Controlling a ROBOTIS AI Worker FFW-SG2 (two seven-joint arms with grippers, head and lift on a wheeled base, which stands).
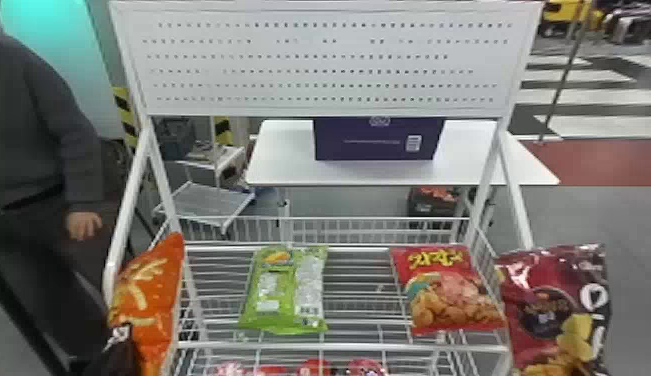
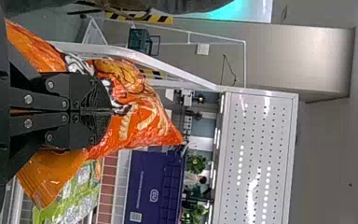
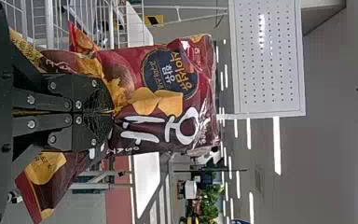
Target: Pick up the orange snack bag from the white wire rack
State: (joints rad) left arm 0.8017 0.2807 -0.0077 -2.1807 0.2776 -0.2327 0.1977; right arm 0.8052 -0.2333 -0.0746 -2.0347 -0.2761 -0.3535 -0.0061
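At the left of the head view, my left gripper (image 1: pixel 120 345) is shut on the orange snack bag (image 1: pixel 156 300), which hangs upright beside the left edge of the white wire rack (image 1: pixel 339 346). In the left wrist view the closed fingers of the left gripper (image 2: pixel 111 111) pinch the orange bag (image 2: pixel 156 123), its film bulging out around them. A dark red snack bag (image 1: pixel 549 310) stands at the rack's right side in the head view. The right wrist view has my right gripper (image 3: pixel 112 112) closed on that dark red bag (image 3: pixel 161 56).
A green bag (image 1: pixel 284 290) and a red bag (image 1: pixel 449 290) lie on the rack's upper shelf, with red packages (image 1: pixel 314 369) below. The rack's perforated panel (image 1: pixel 329 65) rises behind. Beyond stands a white table (image 1: pixel 284 165) with a purple box (image 1: pixel 379 142).
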